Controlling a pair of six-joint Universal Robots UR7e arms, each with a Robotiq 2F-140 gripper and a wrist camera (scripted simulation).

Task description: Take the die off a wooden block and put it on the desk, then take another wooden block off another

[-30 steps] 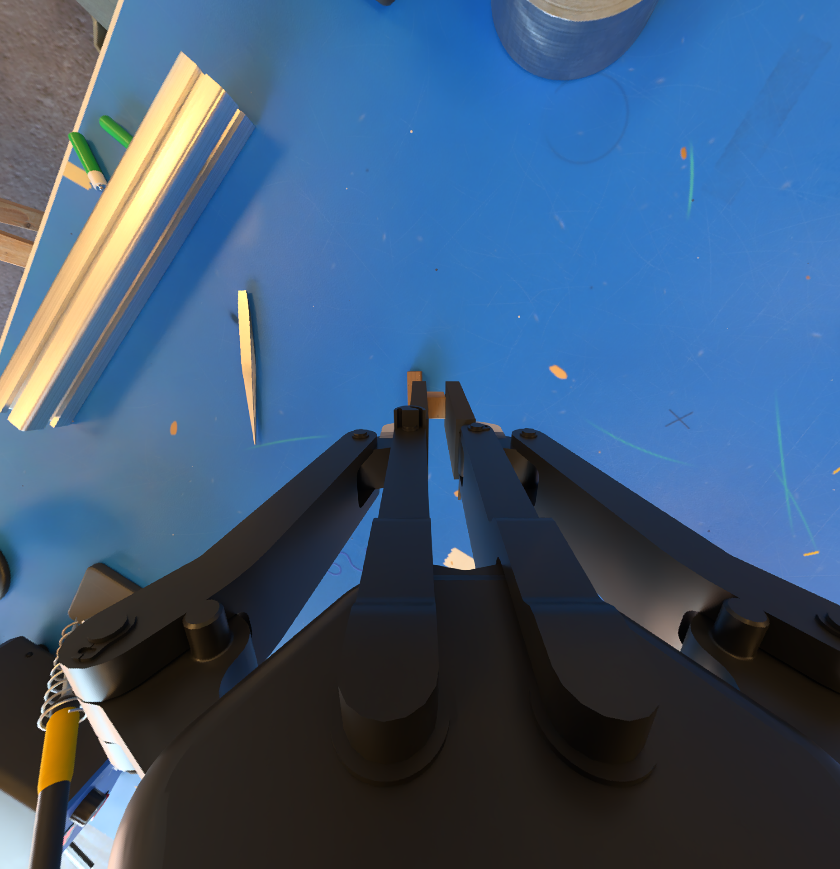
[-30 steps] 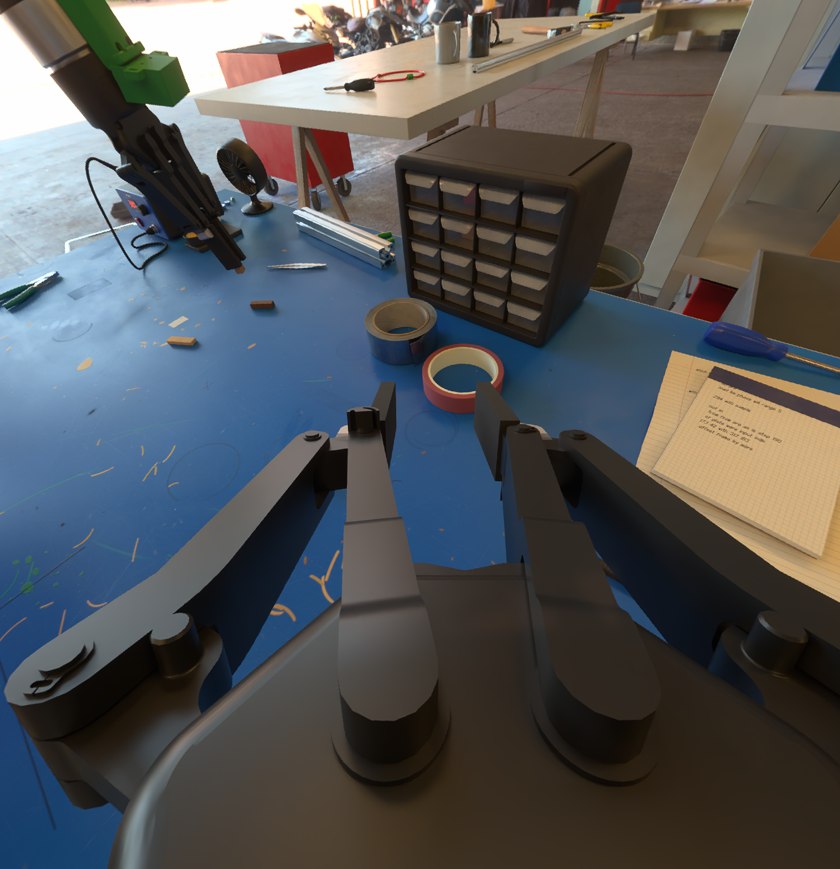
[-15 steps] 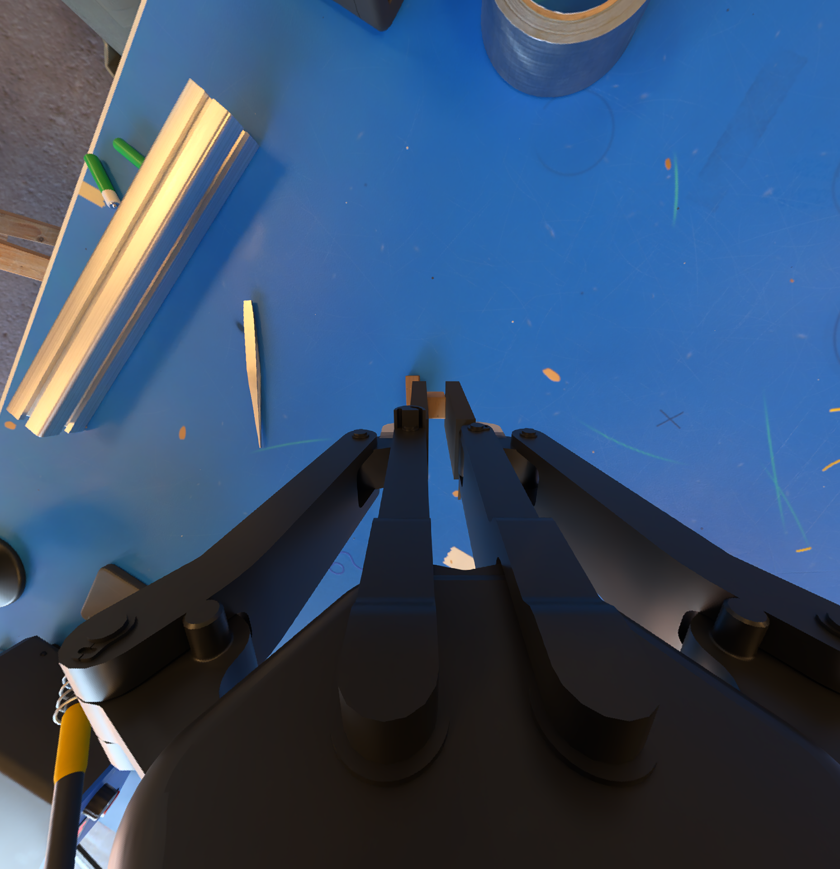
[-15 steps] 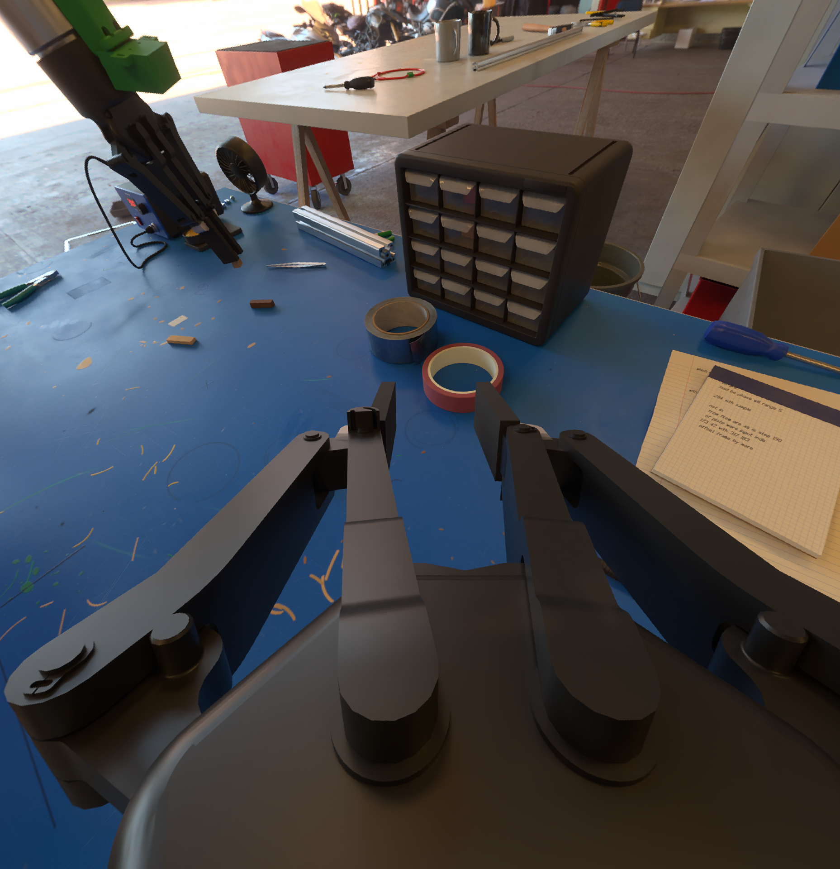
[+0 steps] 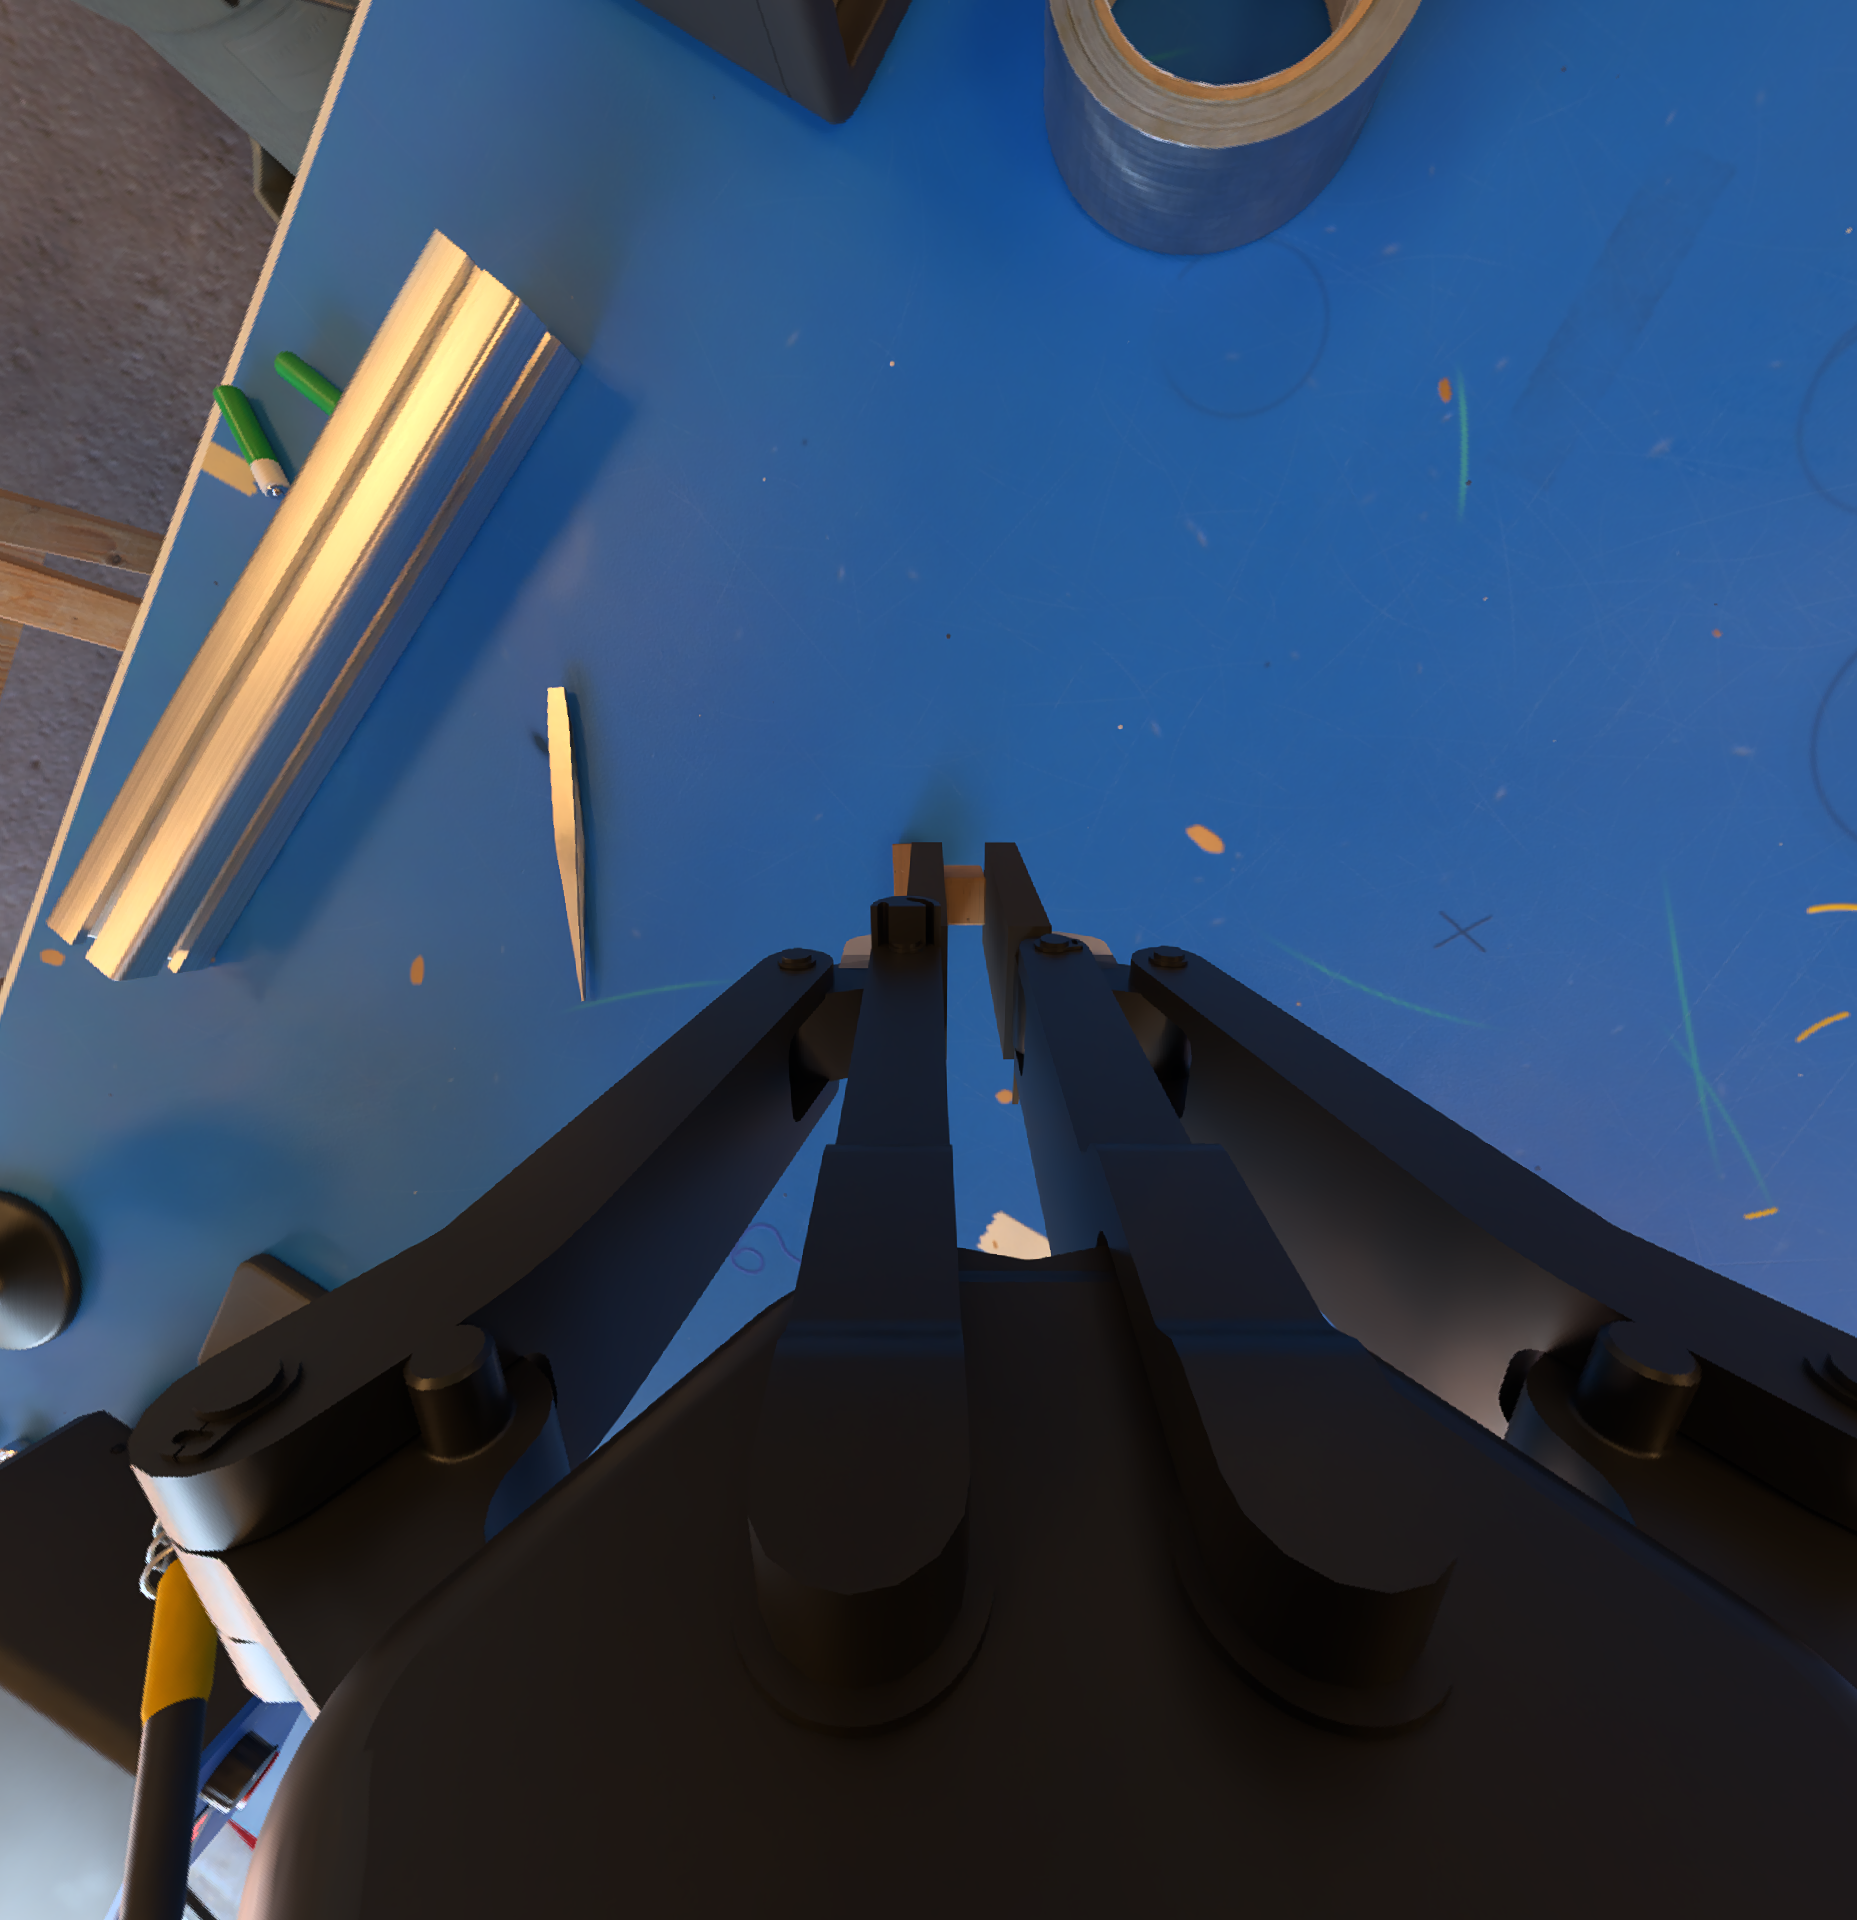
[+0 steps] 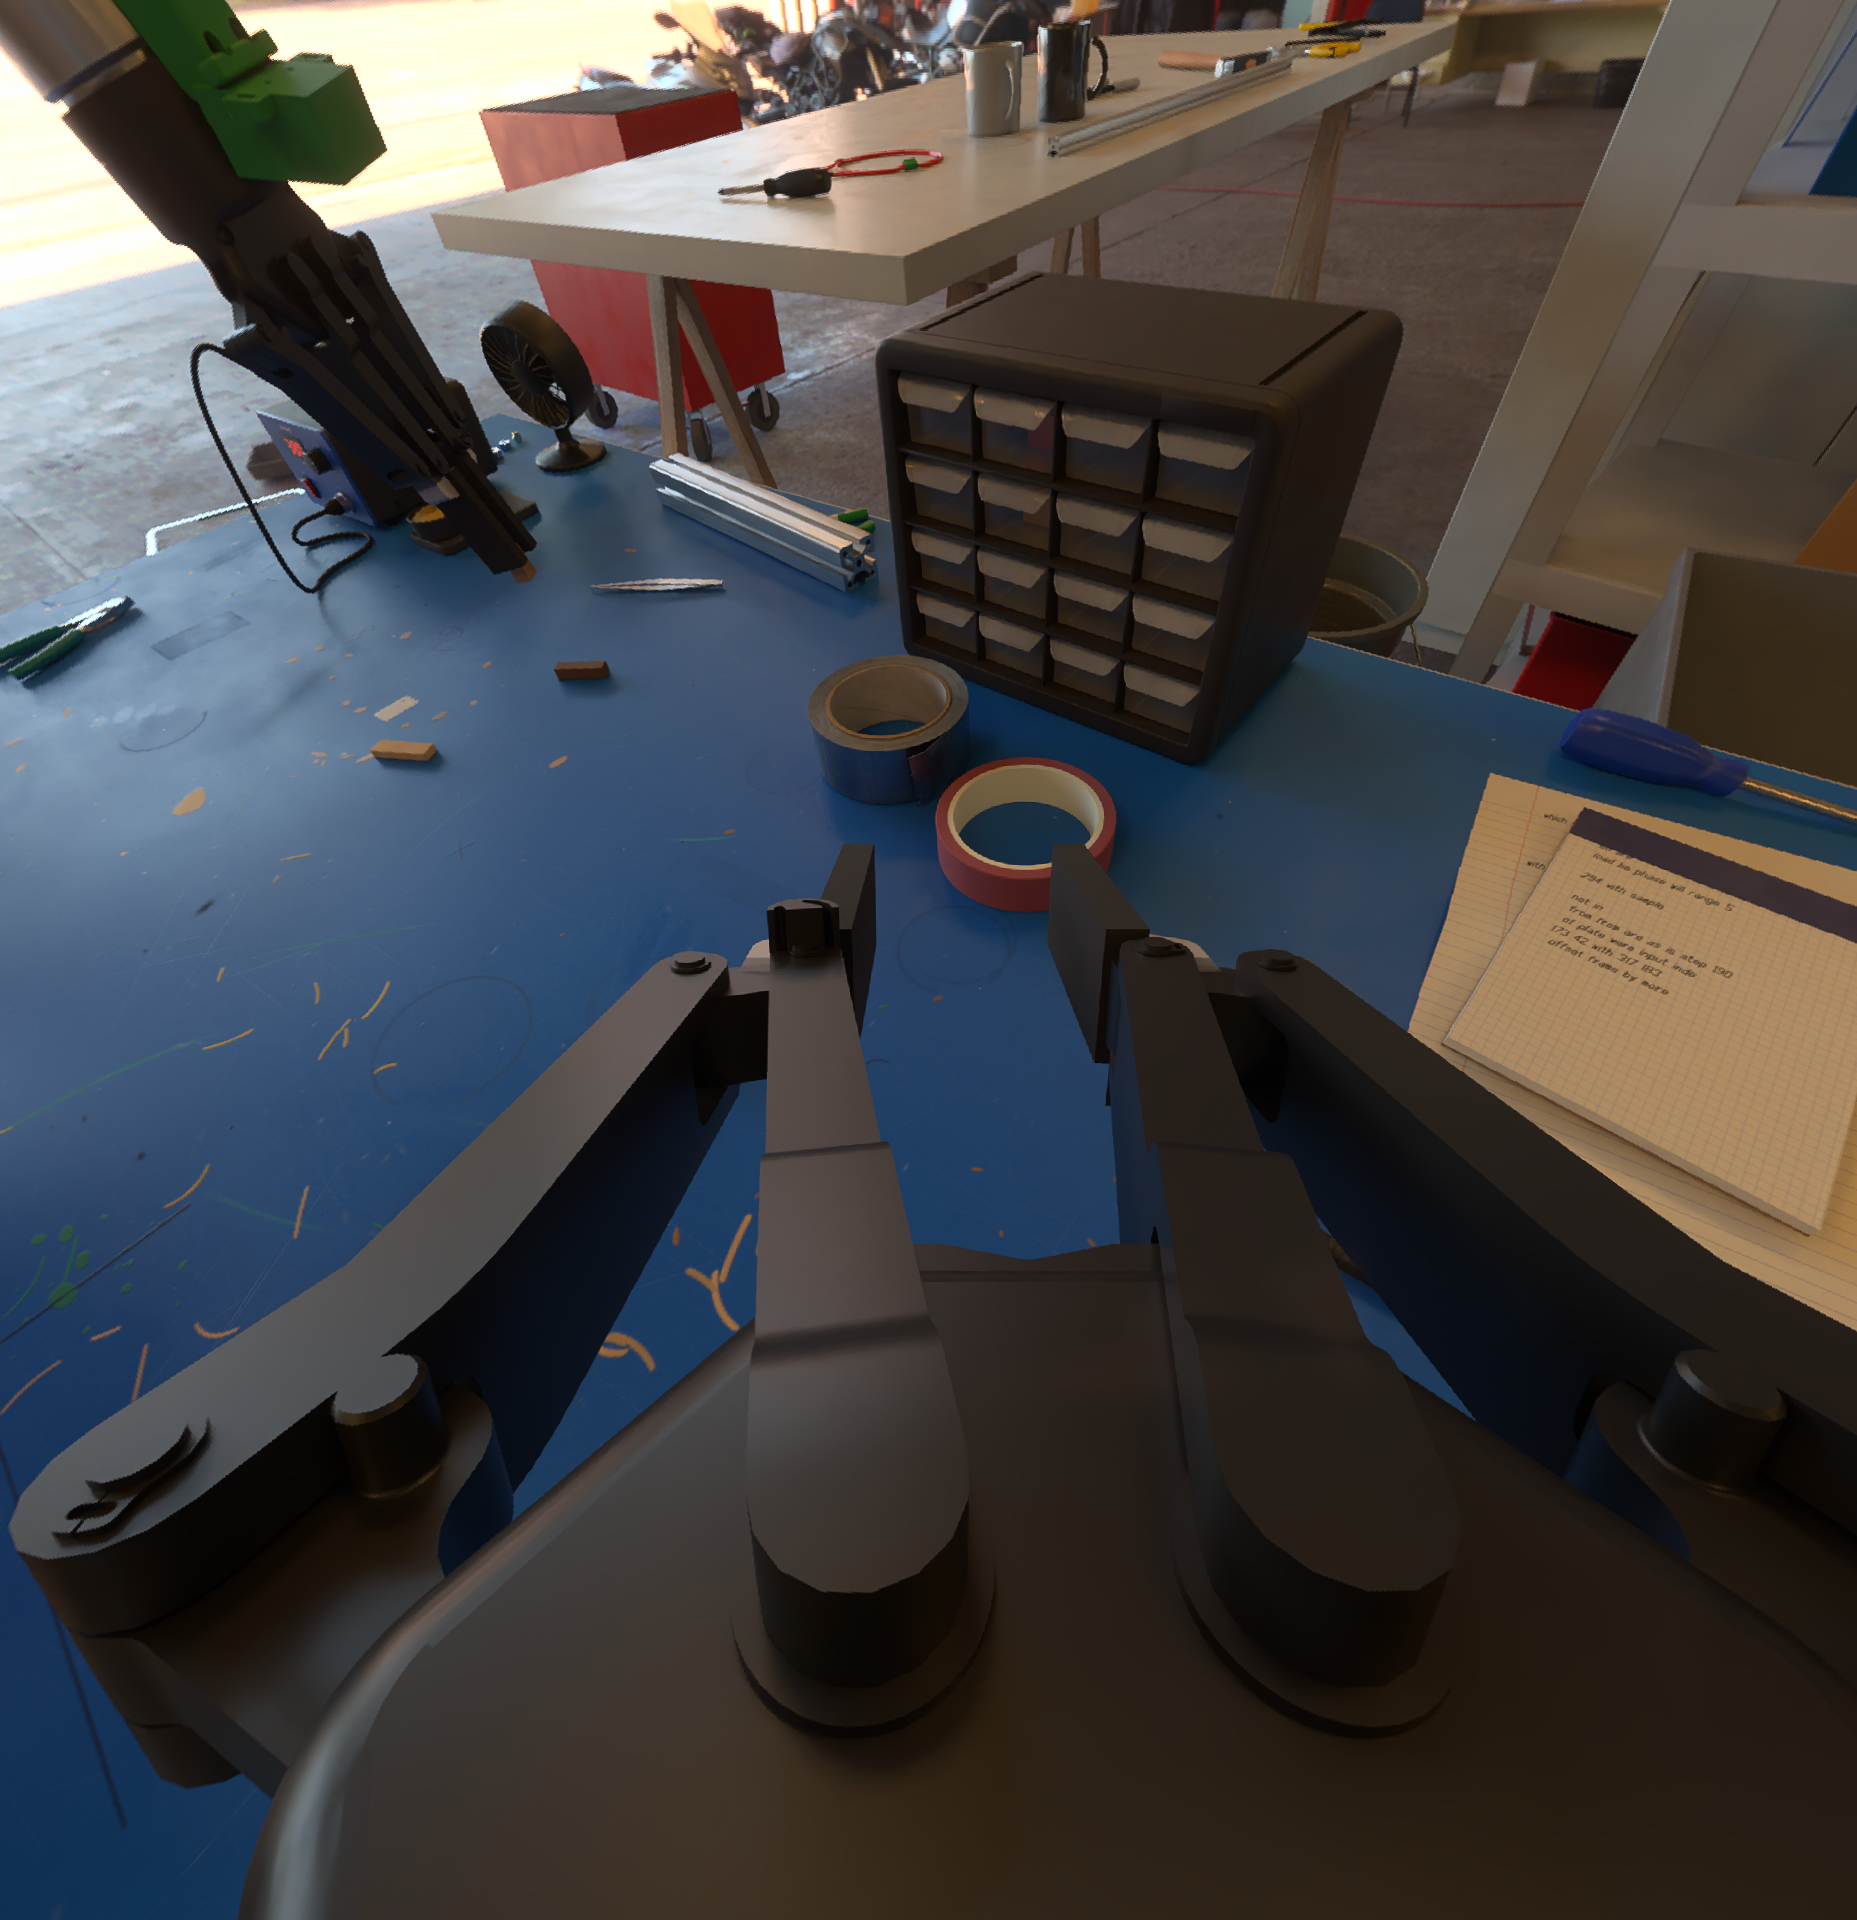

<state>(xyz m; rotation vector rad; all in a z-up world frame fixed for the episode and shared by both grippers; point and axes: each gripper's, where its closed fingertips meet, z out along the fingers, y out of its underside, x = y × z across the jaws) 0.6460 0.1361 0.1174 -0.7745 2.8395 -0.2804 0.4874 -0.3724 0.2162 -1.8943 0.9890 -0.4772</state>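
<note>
My left gripper (image 5: 963, 881) is shut on a small light wooden block (image 5: 965, 900), held above the blue desk (image 5: 1163, 582). In the right wrist view the left gripper (image 6: 510, 556) hangs at the far left with the block (image 6: 524, 570) at its tip, off the surface. A dark brown block (image 6: 581, 671), a light wooden block (image 6: 404, 750) and a small white piece (image 6: 396, 709) lie apart on the desk. I cannot tell whether the white piece is the die. My right gripper (image 6: 960, 899) is open and empty above the desk.
A grey-blue tape roll (image 6: 888, 727) and a red tape roll (image 6: 1026, 831) stand ahead of the right gripper. Behind them is a black drawer cabinet (image 6: 1111, 520). An aluminium rail (image 5: 300, 623) and a thin metal blade (image 5: 565, 831) lie left. Notepads (image 6: 1682, 997) lie right.
My left gripper has risen a little with the wooden block in it, so more of the far desk and the tape roll shows. The right gripper has not moved.
</note>
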